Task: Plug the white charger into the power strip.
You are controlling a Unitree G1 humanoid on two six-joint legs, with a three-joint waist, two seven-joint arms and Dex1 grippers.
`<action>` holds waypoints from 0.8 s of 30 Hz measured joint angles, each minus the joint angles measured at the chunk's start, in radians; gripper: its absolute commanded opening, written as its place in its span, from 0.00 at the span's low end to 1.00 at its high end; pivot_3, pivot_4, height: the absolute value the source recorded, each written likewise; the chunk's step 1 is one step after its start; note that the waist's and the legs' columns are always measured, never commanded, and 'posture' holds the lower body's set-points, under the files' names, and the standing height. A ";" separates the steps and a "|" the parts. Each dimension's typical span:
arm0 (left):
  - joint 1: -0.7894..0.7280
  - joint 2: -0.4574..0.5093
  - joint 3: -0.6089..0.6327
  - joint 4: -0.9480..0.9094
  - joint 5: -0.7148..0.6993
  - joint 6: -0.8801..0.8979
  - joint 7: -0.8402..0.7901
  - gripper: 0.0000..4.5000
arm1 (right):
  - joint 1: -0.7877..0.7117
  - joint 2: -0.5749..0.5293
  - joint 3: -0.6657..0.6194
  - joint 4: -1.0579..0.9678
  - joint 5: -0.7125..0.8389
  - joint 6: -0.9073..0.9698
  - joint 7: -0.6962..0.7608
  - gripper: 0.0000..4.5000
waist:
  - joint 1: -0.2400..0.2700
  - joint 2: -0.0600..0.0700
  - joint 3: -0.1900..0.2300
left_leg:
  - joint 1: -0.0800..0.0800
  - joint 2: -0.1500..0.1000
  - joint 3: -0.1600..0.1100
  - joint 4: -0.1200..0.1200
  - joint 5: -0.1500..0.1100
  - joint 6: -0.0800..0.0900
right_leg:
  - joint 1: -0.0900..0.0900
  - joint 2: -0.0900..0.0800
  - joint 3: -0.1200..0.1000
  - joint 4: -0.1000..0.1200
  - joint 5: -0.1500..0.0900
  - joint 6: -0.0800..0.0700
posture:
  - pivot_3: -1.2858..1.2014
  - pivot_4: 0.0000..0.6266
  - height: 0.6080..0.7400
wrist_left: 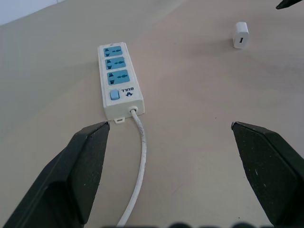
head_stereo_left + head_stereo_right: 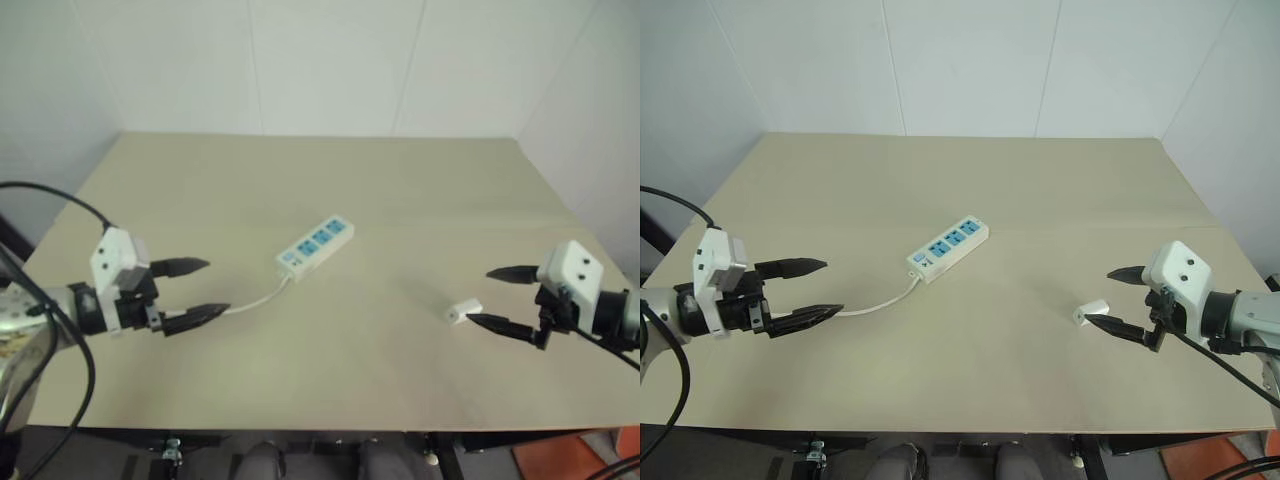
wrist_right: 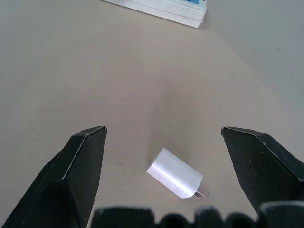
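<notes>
The white charger [image 3: 175, 179] lies on its side on the beige table [image 2: 400, 180], toward your right-hand edge, with its metal prongs [image 3: 203, 193] exposed and free of any socket. Your right gripper [image 2: 492, 297] hovers just beside it, fingers spread wide and holding nothing; in the head view the lower fingertip sits right next to the charger, and contact cannot be confirmed. The power strip [image 2: 316, 245] lies flat near the table centre, well apart from the charger, angled diagonally, blue sockets [image 1: 114, 63] facing up. Its thin white cord [image 1: 139, 166] runs from the switch end toward your left gripper [image 2: 212, 288]. That gripper is also spread wide and empty, the cord passing beside its lower finger.
</notes>
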 measured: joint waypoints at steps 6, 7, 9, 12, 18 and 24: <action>-0.001 -0.001 -0.008 0.000 0.000 -0.007 0.006 0.99 | 0.000 -0.008 0.000 0.000 0.000 0.000 0.002 1.00 | 0.000 0.000 0.000 | 0.000 0.000 0.000 0.000 0.000 0.000 | 0.000 0.000 0.000 0.000 0.000 0.000 | 0.52 0.24 1.00; -0.002 -0.003 -0.008 0.000 0.001 -0.009 0.010 0.99 | 0.000 -0.008 0.000 0.000 0.000 0.000 0.002 1.00 | 0.000 0.000 0.000 | 0.000 0.000 0.000 0.000 0.000 0.000 | 0.000 0.000 0.000 0.000 0.000 0.000 | 0.52 0.24 1.00; -0.013 -0.015 -0.010 0.000 0.004 -0.013 0.022 0.99 | 0.000 -0.008 0.000 0.000 0.000 -0.001 0.001 1.00 | 0.001 0.000 0.000 | 0.000 0.000 0.000 0.000 0.000 0.000 | 0.000 0.000 0.000 0.000 0.000 0.000 | 0.52 0.24 1.00; -0.076 -0.072 -0.059 0.023 0.057 -0.037 0.093 0.99 | -0.004 -0.008 0.002 0.000 0.001 -0.003 0.000 1.00 | 0.005 0.000 0.000 | 0.001 -0.001 0.000 0.000 0.000 0.000 | 0.001 0.000 0.000 0.000 0.000 0.000 | 0.52 0.24 1.00; -0.298 -0.282 -0.259 0.202 0.188 -0.118 0.207 0.99 | -0.103 -0.005 0.066 0.005 0.007 -0.017 -0.010 1.00 | 0.006 -0.001 0.000 | -0.001 -0.001 -0.001 0.001 0.000 0.000 | 0.001 0.000 0.000 -0.001 0.001 0.001 | 0.52 0.24 1.00; -0.444 -0.444 -0.380 0.486 0.327 -0.280 0.245 0.99 | -0.151 0.000 0.103 0.022 0.008 -0.036 -0.011 1.00 | 0.004 -0.001 0.000 | -0.002 -0.002 -0.001 0.000 0.000 0.000 | 0.000 0.000 0.000 -0.001 0.001 0.001 | 0.52 0.24 1.00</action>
